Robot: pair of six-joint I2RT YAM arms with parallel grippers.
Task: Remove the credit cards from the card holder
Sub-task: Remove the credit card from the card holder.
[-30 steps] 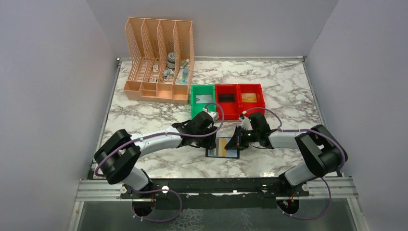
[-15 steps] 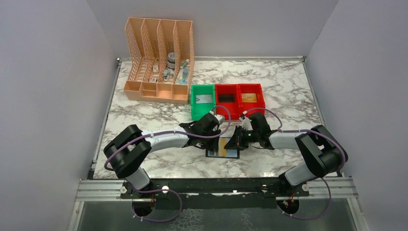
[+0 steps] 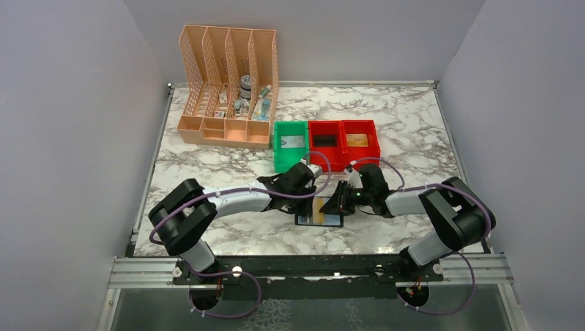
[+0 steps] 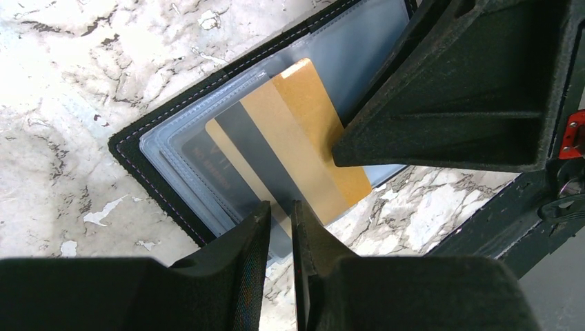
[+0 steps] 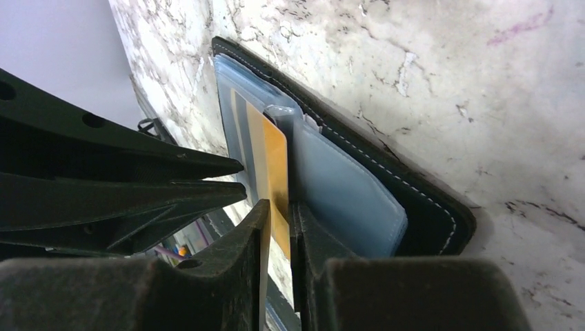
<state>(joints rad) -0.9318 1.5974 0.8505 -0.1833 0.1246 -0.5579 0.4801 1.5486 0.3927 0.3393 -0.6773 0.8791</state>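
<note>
Card holder (image 3: 317,219) is laid open on table (image 3: 207,172); gold card (image 4: 290,148) is drawn approx. half out, not yet freed. L gripper (image 4: 281,227) & R gripper (image 5: 279,234) are held narrowly parted astride its edges, apparently unclamped.

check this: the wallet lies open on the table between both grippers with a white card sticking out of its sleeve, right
No: the card is gold, not white, as the left wrist view shows. The wallet does lie open on the table between the left gripper and right gripper.
</note>
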